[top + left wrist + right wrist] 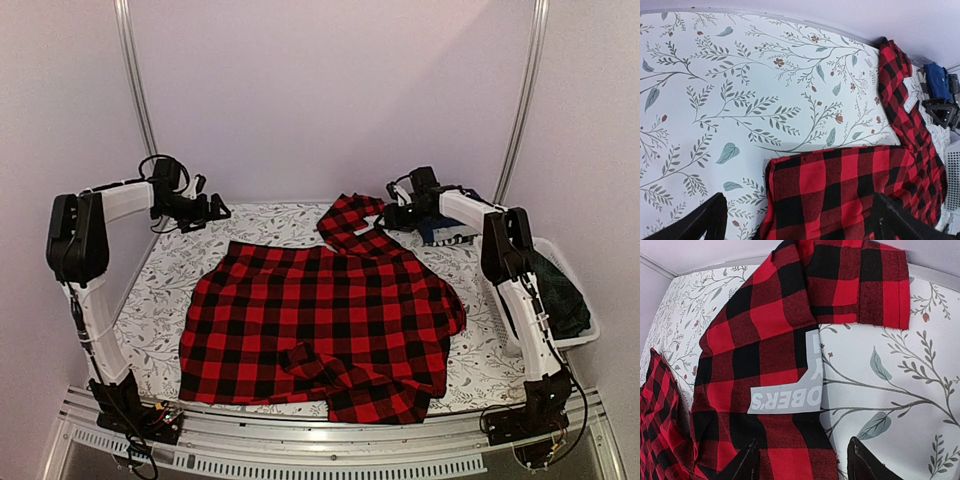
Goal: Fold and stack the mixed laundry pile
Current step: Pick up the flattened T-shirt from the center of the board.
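The red-and-black checked flannel shirt lies spread flat on the table, with one sleeve reaching toward the back right. My left gripper hovers open over the shirt's back left corner, and its fingers hold nothing. My right gripper stands open above the sleeve, whose edge and grey label lie below its spread fingertips. A navy blue garment sits behind the right arm. A dark green plaid garment rests in the basket.
A white lattice basket stands at the right edge of the table. The floral-print cloth covers the table, with a wall close behind it. The navy garment and the right gripper show at the right of the left wrist view.
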Motion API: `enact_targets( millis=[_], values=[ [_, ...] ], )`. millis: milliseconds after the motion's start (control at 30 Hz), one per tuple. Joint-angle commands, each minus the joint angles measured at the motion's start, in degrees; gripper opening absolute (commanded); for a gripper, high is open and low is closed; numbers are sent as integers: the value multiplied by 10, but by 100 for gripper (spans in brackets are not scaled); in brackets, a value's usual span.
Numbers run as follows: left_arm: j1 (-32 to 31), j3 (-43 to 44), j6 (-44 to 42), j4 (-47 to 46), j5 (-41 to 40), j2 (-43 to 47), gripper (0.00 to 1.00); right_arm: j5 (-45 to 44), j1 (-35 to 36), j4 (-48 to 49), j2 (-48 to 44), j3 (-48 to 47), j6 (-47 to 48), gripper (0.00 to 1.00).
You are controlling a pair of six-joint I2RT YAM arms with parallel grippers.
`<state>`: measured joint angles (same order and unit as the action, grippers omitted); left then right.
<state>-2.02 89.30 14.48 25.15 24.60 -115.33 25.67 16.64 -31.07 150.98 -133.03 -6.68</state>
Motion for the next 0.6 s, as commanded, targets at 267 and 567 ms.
enact_targets(
  millis=[267, 567],
  values=[
    [10, 79, -30, 28, 38, -81, 100, 113, 5, 52, 42, -21, -51, 12],
    [16, 171, -61, 61, 92, -162, 83, 118, -22, 82, -19, -17, -86, 0]
  ],
)
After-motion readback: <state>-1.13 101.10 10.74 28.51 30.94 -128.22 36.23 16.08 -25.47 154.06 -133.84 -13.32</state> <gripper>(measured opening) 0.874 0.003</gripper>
